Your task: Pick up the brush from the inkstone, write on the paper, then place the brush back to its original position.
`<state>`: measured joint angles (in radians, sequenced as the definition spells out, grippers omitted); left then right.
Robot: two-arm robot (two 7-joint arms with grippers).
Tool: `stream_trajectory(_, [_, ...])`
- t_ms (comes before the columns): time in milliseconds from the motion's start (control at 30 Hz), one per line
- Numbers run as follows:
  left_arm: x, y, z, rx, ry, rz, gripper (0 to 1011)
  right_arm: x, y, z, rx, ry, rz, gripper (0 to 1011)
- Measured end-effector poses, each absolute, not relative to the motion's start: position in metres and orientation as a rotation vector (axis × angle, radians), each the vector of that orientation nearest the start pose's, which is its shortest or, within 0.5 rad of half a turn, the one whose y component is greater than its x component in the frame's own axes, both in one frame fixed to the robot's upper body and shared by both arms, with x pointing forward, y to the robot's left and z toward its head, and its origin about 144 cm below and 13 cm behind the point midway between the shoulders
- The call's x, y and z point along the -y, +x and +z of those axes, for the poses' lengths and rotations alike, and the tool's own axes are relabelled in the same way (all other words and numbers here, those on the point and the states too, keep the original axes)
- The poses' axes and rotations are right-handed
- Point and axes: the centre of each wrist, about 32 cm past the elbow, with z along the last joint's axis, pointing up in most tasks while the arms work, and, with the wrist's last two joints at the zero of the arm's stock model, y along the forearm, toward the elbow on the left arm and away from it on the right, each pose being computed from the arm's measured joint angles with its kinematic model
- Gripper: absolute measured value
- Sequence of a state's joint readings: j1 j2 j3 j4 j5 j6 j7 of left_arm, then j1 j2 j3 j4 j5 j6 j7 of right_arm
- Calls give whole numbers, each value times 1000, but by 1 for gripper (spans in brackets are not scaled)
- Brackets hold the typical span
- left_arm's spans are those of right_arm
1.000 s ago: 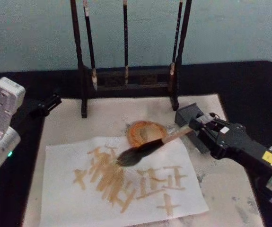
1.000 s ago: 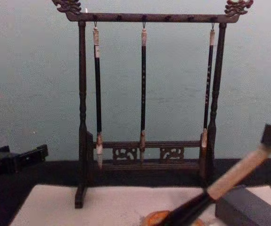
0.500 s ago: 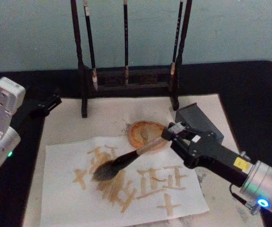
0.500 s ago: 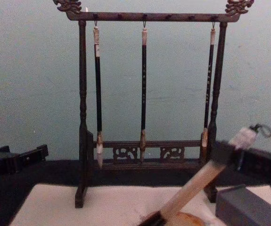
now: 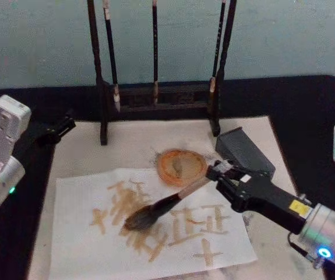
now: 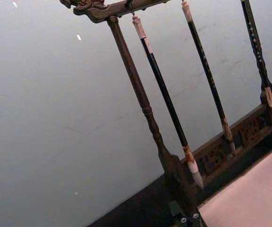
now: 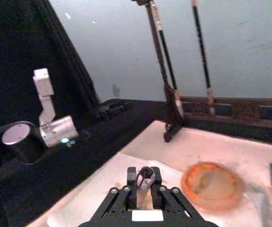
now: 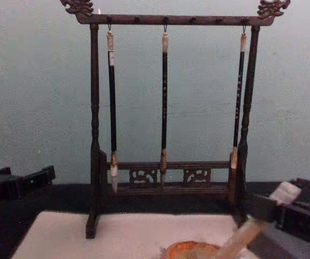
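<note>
1. The brush (image 5: pixel 167 204) is being gripped near the top of its tan handle by the right gripper (image 5: pixel 217 174), with the jaws closed tight around it, as the right wrist view is showing.
2. The brush is being slanted down toward the robot's left. Its bushy head is being pressed onto the paper (image 5: pixel 80 245) near the sheet's middle, among brown strokes.
3. The left gripper (image 5: pixel 59 127) is being parked at the table's left edge, well apart from the paper.
4. The sheet is not visibly being weighted or pinned. If the bristles are being pushed down too hard, it is likely being dragged or wrinkled with the stroke.
5. The handle is being held far from the bristles. Sideways drag on the head could be turning the brush in the jaws, and the strokes would then be smeared.
6. The orange dish (image 5: pixel 180 164) is lying just beside the handle, and the grey block (image 5: pixel 246 153) is near the gripper. Either could be knocked if the arm is being swept back low.
</note>
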<state>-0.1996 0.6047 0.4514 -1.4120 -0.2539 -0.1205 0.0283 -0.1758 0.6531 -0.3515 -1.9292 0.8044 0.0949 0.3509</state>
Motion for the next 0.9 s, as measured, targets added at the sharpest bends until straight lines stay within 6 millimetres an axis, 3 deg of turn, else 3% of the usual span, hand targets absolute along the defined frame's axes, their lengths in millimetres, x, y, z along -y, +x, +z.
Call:
stream_trajectory(700, [-310,489,1140,285,305,1248,1002,304,370,1181,-325,135,-861,172])
stream_trajectory(900, [-310,489,1140,285,304,1248,1002,306,366,1188,-307,164,-847,172])
